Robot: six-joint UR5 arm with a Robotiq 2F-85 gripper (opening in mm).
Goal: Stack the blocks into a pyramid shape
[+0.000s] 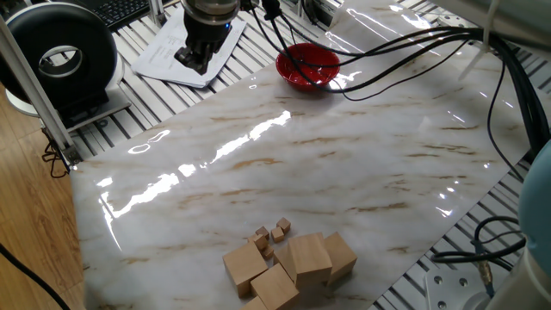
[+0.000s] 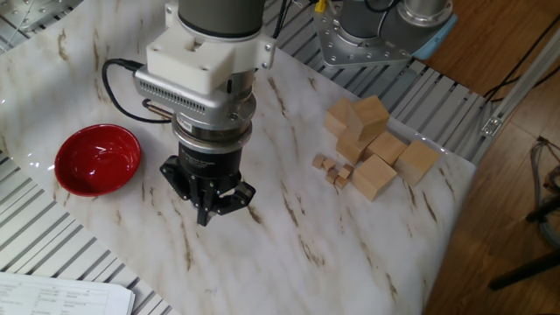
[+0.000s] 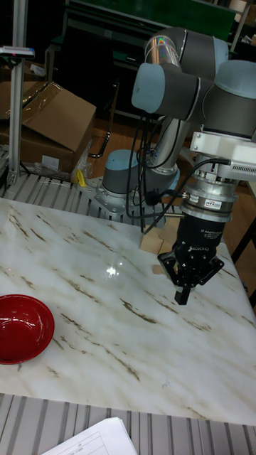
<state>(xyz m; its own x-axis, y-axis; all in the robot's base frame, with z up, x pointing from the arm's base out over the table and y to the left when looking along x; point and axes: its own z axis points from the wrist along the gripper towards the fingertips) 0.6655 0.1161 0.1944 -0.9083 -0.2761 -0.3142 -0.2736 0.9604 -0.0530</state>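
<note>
Several large tan wooden blocks (image 1: 288, 263) lie in a loose cluster near one table edge, one of them resting on top of others (image 2: 370, 115). No stepped pyramid shape shows. In the tall fixed view only a part of the blocks (image 3: 152, 242) shows behind the arm. My gripper (image 2: 206, 214) hangs above the marble mid-table, between the blocks and the red bowl, well apart from both. Its fingers (image 3: 183, 295) are shut to a point with nothing in them. In one fixed view the gripper (image 1: 191, 58) appears at the top, far from the blocks.
A few tiny wooden cubes (image 2: 334, 169) lie beside the large ones. A red bowl (image 2: 97, 159) sits near the opposite table edge. Paper sheets (image 1: 185, 52) and a black round device (image 1: 60, 56) lie off the marble top, and black cables (image 1: 413, 52) cross above it.
</note>
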